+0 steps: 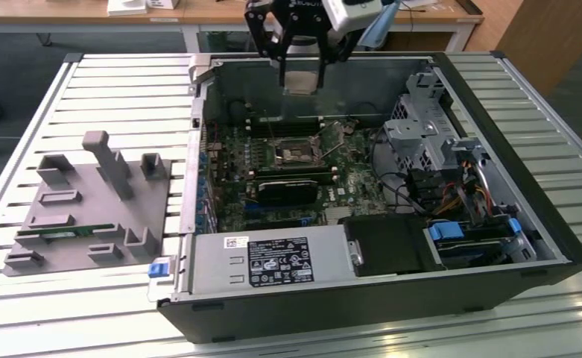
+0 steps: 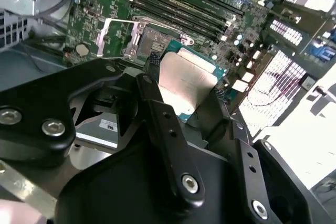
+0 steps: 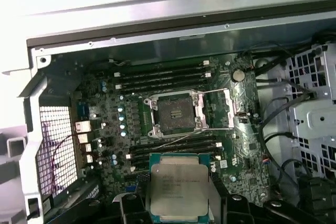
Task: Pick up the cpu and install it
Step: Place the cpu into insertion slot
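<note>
My gripper hangs over the far side of the open computer case, shut on the cpu. In the first wrist view the cpu is a silvery square with a teal-green rim, clamped by its edges between the black fingers. The second wrist view has the same chip in the gripper. The motherboard socket lies below and ahead of the chip, its metal frame swung open to one side. In the exterior view the socket sits mid-board, well beneath the gripper.
A grey fixture tray with a green memory stick rests on the slatted table at the exterior view's left. Inside the case are a power supply, a drive cage, cables and memory slots.
</note>
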You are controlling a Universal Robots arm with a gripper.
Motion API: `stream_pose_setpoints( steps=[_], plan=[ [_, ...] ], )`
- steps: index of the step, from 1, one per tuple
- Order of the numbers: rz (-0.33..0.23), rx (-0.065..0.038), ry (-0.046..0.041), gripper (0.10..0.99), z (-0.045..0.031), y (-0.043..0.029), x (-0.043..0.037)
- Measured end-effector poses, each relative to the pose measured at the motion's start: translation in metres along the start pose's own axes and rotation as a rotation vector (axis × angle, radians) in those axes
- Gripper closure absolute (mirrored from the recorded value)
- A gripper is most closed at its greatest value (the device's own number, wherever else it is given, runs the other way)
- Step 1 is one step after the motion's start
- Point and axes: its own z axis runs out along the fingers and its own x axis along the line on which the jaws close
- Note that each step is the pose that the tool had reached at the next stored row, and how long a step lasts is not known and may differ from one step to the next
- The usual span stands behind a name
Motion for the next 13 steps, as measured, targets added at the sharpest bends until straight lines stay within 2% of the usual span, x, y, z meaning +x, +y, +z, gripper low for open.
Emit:
stream_pose_setpoints(
  steps=[13],
  plan=[
    [0.229, 0.000, -0.0101, 0.553, 0.0011, -0.0001, 0.0000]
  ],
)
